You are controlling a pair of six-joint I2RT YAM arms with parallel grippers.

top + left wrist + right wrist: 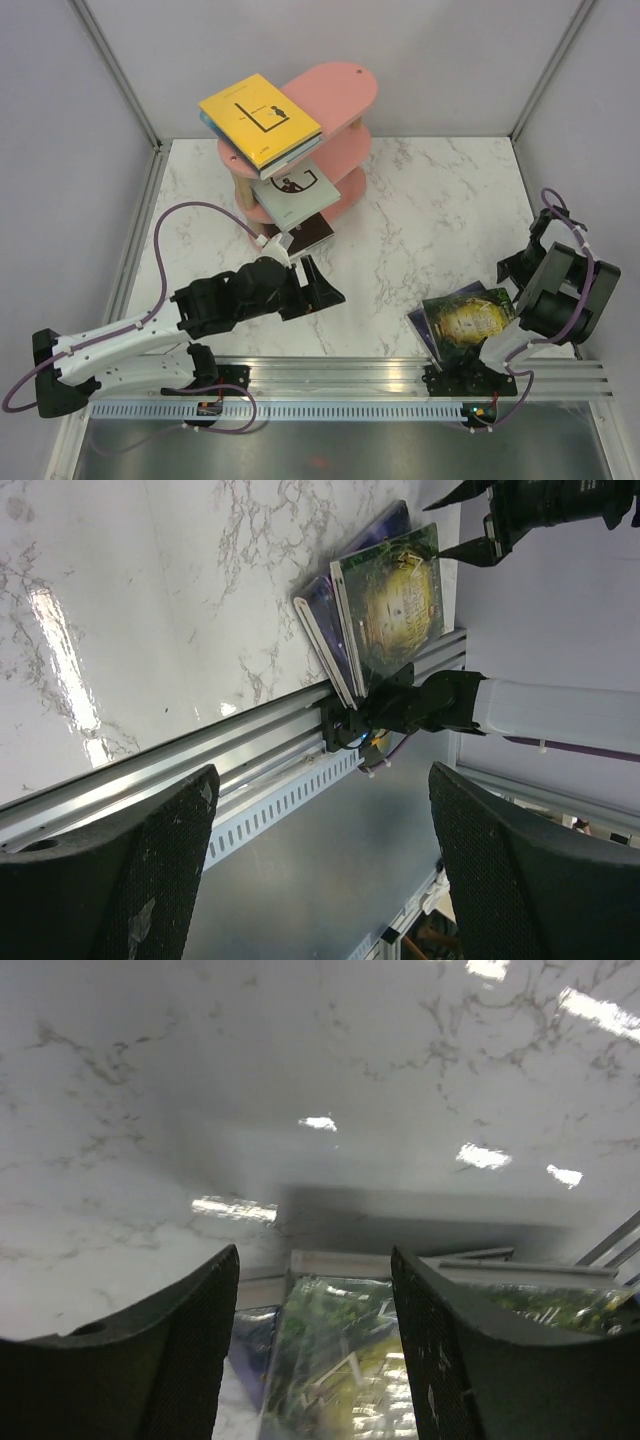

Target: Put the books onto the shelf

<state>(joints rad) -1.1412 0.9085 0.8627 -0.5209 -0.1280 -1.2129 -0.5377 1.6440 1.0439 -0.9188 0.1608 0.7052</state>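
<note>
With the left fingers (130,880) and right fingers (150,1360) apart and empty, the green-gold book (468,318) lies at 4 o'clock on the worktop (420,220), and the shelf (340,85) stands at 11 o'clock.

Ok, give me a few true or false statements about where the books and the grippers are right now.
1. The yellow book is up on the shelf's top level. True.
2. The green book is on the shelf. False: it lies on another book on the table, by the near rail.
3. The left gripper holds a book. False: it is open and empty.
4. A pale book sits on the shelf's middle level. True.
5. The right gripper is open. True.
</note>
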